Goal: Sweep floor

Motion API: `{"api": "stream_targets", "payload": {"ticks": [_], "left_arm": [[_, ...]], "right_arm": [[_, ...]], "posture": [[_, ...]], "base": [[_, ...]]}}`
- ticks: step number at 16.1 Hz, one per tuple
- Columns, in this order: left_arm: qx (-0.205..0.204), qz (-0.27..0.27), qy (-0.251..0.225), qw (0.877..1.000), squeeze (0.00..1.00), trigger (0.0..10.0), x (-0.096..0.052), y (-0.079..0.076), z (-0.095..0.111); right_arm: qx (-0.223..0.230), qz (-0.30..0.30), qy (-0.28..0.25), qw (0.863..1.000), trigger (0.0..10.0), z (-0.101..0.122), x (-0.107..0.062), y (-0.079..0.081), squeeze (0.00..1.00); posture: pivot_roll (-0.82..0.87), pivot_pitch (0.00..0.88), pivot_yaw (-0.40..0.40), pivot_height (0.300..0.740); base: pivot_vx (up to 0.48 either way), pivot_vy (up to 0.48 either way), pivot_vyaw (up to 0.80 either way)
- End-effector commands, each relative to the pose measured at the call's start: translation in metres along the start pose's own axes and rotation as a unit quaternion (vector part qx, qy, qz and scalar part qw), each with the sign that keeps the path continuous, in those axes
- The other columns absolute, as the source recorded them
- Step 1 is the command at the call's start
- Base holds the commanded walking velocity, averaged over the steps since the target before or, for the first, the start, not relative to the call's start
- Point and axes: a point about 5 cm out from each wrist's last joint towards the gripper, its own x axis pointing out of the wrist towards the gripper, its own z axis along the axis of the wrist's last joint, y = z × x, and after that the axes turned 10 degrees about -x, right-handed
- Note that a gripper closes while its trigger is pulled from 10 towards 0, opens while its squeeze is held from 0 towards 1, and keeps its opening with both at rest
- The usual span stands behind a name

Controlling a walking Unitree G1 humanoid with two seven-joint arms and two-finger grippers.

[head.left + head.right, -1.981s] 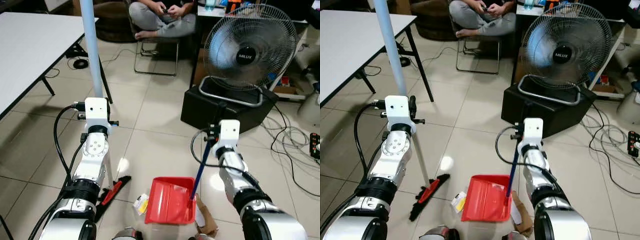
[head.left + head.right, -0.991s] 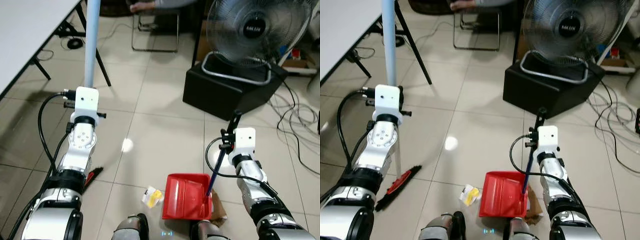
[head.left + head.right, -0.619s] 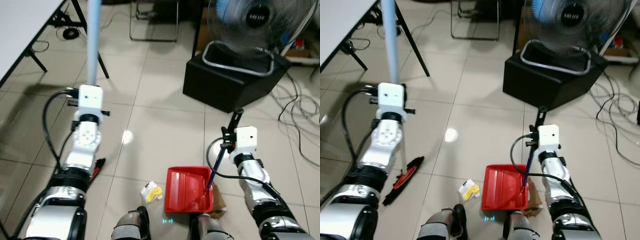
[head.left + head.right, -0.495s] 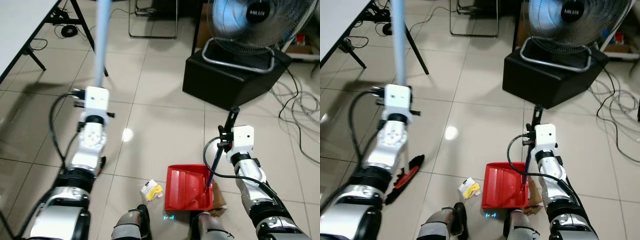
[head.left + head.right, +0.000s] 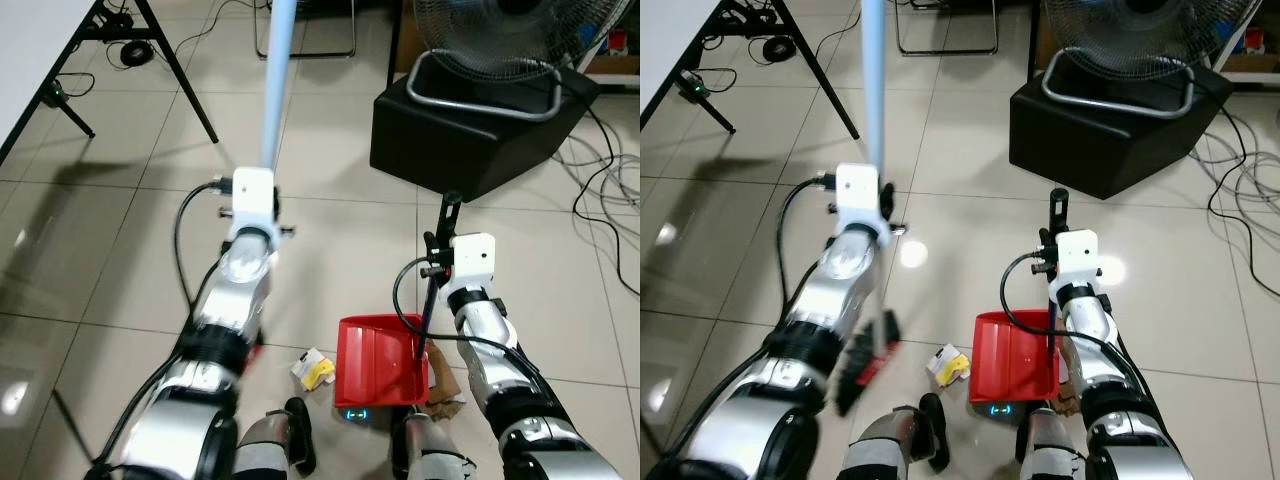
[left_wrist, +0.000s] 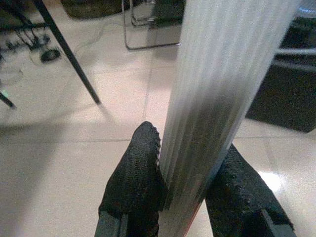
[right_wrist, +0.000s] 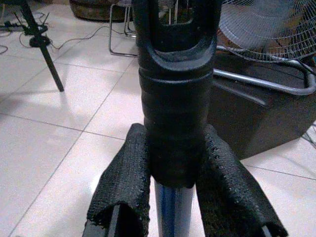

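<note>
A broom with a pale blue pole stands upright, and my left gripper is shut on that pole. Its red and black brush head is blurred, low on the floor just left of a yellow and white wrapper. The red dustpan rests on the tiles right of the wrapper. My right gripper is shut on the dustpan's dark handle. A brown paper scrap lies against the dustpan's right side.
A fan on a black box stands ahead on the right, with cables trailing beyond it. A black table leg slants at the left. Chair legs are at the back. My feet are just below the wrapper.
My left arm has swung the broom to the right, bringing the brush head close to the wrapper. The head camera has tilted down. The dustpan stays where it was in my right gripper.
</note>
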Motion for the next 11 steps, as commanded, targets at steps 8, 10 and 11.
{"api": "stream_targets", "payload": {"ticks": [8, 10, 11], "left_arm": [[-0.257, 0.013, 0.04, 0.965, 0.0, 10.0, 0.02, -0.01, 0.057], [-0.281, 0.013, 0.012, 0.96, 0.0, 10.0, 0.021, -0.01, 0.082], [-0.294, 0.007, -0.001, 0.956, 0.0, 10.0, 0.021, -0.011, 0.095]], "right_arm": [[0.045, 0.031, 0.039, 0.998, 10.0, -0.005, 0.001, 0.038, 0.0], [0.051, 0.034, 0.035, 0.998, 10.0, -0.003, 0.003, 0.043, 0.0], [0.052, 0.034, 0.036, 0.997, 10.0, -0.003, 0.002, 0.045, 0.0]], "posture": [[0.05, 0.287, 0.15, 0.74], [0.06, 0.283, 0.15, 0.74], [0.06, 0.281, 0.149, 0.74]], "base": [[0.0, 0.0, 0.0], [0.0, 0.0, 0.0], [0.0, 0.0, 0.0]]}}
